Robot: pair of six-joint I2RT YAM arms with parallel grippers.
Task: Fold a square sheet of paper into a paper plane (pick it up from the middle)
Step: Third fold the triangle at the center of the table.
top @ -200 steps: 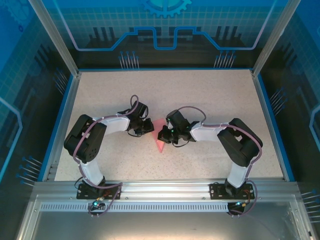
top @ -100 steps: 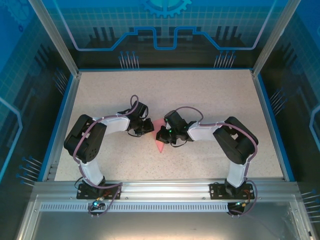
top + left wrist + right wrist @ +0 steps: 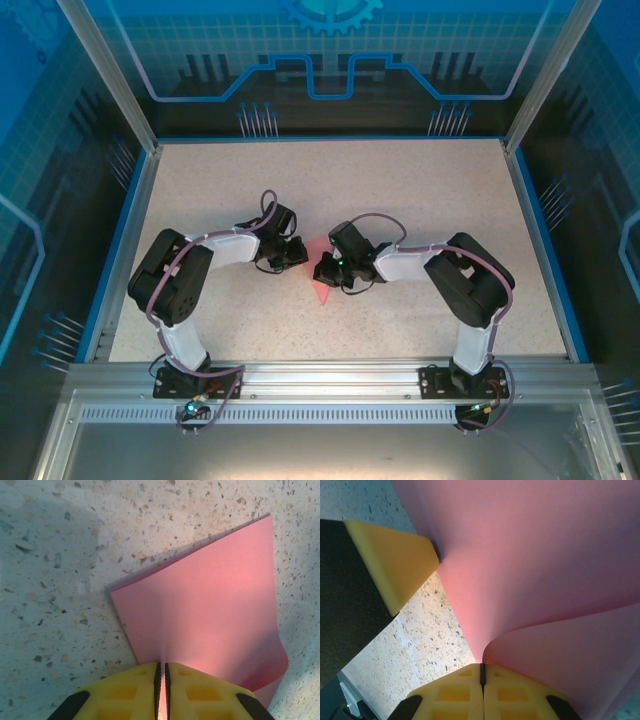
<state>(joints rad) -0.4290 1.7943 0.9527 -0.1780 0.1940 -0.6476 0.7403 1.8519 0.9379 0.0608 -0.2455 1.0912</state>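
Note:
The square sheet of paper is pink-red and folded over, its tip pointing toward the near edge between the two arms. My left gripper is slightly open over its left part; in the left wrist view the yellow fingertips stand just apart over the paper. My right gripper is shut on the right part. In the right wrist view the paper curls up out of that gripper, with a left finger beside it. The paper plane is not finished yet.
The speckled table is bordered by a blue rim and metal frame posts. Both arm bases sit on the near rail. Bare tabletop lies behind and to both sides of the grippers.
The right arm shifted slightly left toward the left gripper, carrying its side of the paper with it. The left arm has stayed still, and both gripper openings are unchanged.

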